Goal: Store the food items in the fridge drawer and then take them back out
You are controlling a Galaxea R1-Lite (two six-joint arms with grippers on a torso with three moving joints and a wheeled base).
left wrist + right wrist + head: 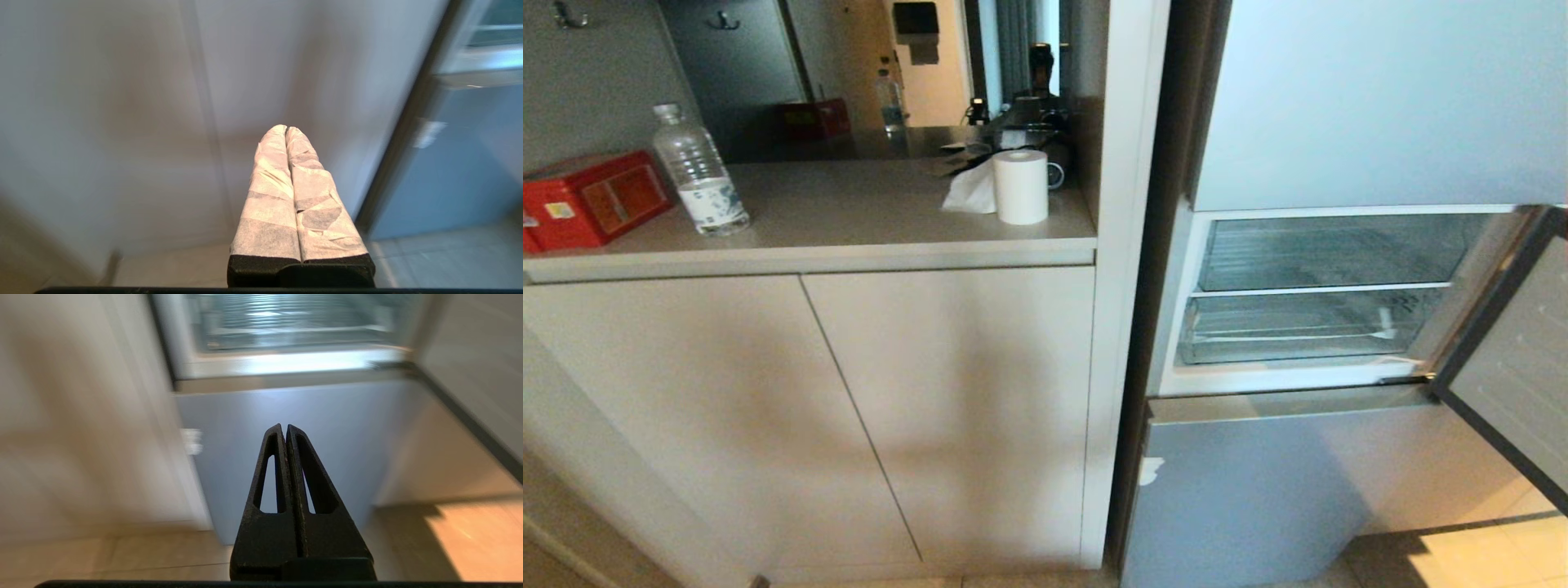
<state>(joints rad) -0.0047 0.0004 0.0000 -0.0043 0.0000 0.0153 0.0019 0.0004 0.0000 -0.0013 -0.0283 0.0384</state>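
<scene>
Both grippers empty, fingers pressed together: left gripper (286, 130) facing beige cabinet doors (809, 408), right gripper (284, 426) facing fridge (1339, 106) lower panel. Fridge drawer (1298, 335) at 3 o'clock in head view, behind open middle door (1511, 359). No apple seen.

The swung-open door (1515, 359) leaves both clear bins' (1307, 327) fronts unobstructed.

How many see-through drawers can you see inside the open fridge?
2. The upper clear drawer sits right under the closed top door. The lower clear drawer sits just beneath it. Both look empty. More may hide behind the closed doors of the fridge.
</scene>
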